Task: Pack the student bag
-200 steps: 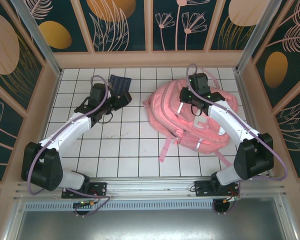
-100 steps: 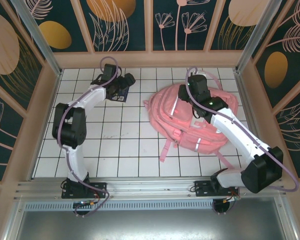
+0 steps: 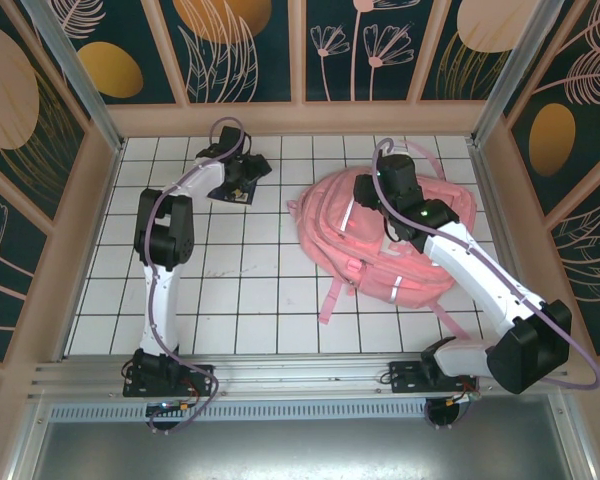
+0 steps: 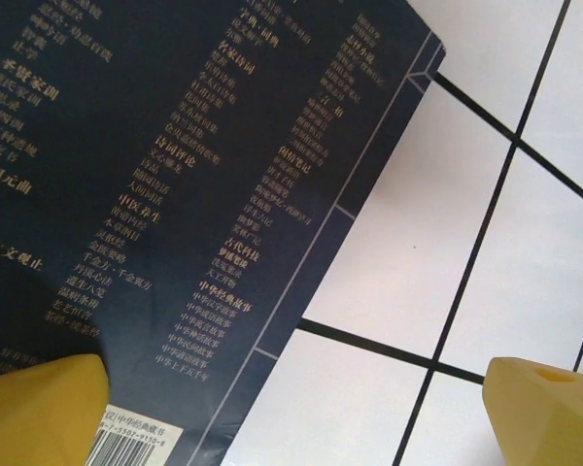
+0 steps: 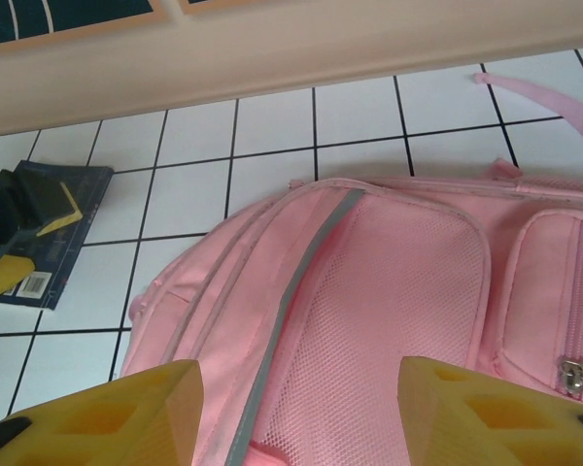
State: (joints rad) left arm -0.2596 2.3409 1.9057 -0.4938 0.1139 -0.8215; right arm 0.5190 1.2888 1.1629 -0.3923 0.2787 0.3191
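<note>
Though apart from student bag, dark book under left gripper

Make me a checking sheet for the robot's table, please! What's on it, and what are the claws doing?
Surface: white tiled table, black grid lines.
Job's things: pink student bag lying flat, right side; dark blue book lying flat, left of centre.
Clutter: nothing seen.
Grippers: left gripper open over the book's edge; right gripper open above the bag.
Cables: lilac cable along each arm.
Surroundings: dark walls with leaf and flower patterns.
</note>
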